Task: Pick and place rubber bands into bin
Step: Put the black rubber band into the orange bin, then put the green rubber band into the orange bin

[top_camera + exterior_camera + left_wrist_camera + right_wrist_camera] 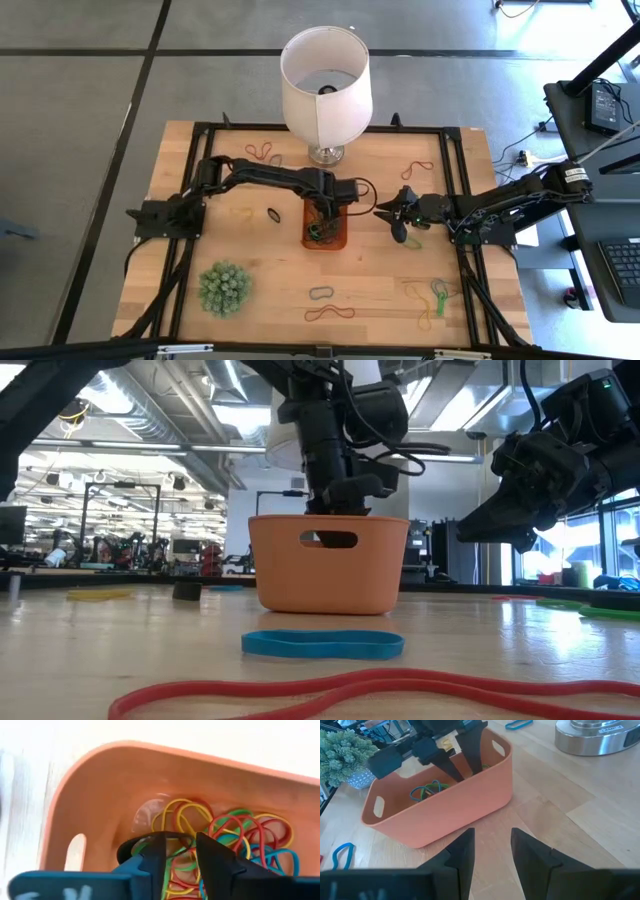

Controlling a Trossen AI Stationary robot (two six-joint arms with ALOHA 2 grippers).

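The orange bin [338,238] stands mid-table with a heap of coloured rubber bands [235,835] on its floor. My left gripper [181,852] points down inside the bin, just above the heap, its fingers open; it also shows in the right wrist view [462,765]. A black band [131,846] curves beside one of its fingers. Loose bands lie flat on the table: a black one [272,214], a grey one [320,293], a red-brown one [330,313]. My right gripper [492,850] waits open, right of the bin and above the table, holding nothing. My left gripper stands open inside the bin, coming from above. The black band [125,851] loops close around one finger [152,857]; whether it touches that finger I cannot tell. Nothing sits between the two fingers.
A white lampshade on a metal foot [325,85] stands at the table's far edge behind the bin. A spiky green ball plant [224,288] sits near left. More bands lie far left [263,152], far right [417,168] and near right [432,296].
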